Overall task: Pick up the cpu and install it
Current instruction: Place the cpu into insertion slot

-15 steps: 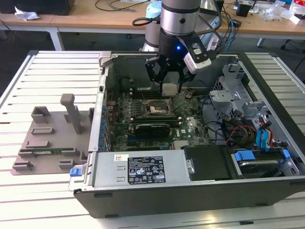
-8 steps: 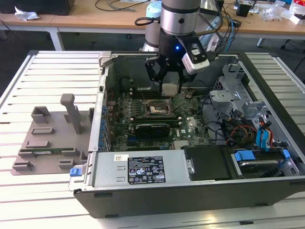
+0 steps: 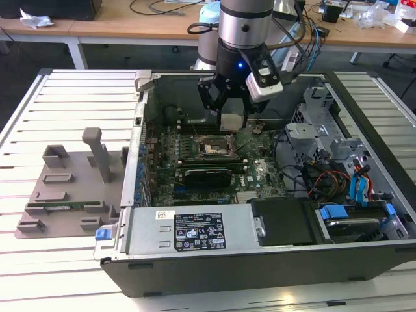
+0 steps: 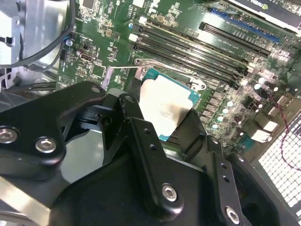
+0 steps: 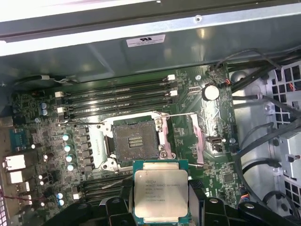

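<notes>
The arm stands upright in the exterior view, its silver-grey last joint vertical and a small blue light showing on the black wrist block beneath it. The gripper points straight down, its black jointed fingers bowed outward at the knuckles and drawn in at the tips, closed on two opposite edges of the chip. In both wrist views the gripper clamps the chip between its fingers, with the metal top turned up toward the wrist.
</notes>
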`<act>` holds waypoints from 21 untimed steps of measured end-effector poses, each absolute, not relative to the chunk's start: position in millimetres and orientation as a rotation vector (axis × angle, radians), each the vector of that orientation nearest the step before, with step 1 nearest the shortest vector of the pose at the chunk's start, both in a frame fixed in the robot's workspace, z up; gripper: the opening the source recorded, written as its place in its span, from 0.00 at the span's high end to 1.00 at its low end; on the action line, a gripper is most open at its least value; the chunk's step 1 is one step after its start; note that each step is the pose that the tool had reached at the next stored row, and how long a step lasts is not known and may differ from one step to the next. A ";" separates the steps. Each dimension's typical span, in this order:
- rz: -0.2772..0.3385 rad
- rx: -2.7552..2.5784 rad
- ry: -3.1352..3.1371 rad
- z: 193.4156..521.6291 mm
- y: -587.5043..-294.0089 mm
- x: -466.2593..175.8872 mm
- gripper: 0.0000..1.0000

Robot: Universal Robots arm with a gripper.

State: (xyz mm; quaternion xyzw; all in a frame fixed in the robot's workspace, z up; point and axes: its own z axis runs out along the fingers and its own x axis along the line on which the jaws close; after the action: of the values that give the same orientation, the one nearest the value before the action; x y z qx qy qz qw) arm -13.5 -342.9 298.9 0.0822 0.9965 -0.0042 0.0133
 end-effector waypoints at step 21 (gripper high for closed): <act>-0.016 0.461 3.081 298.4 -342.9 -13.5 0.45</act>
State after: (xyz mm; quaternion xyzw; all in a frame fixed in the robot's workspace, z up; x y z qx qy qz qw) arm -13.5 -342.9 298.4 0.1481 0.9889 -0.0051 0.0130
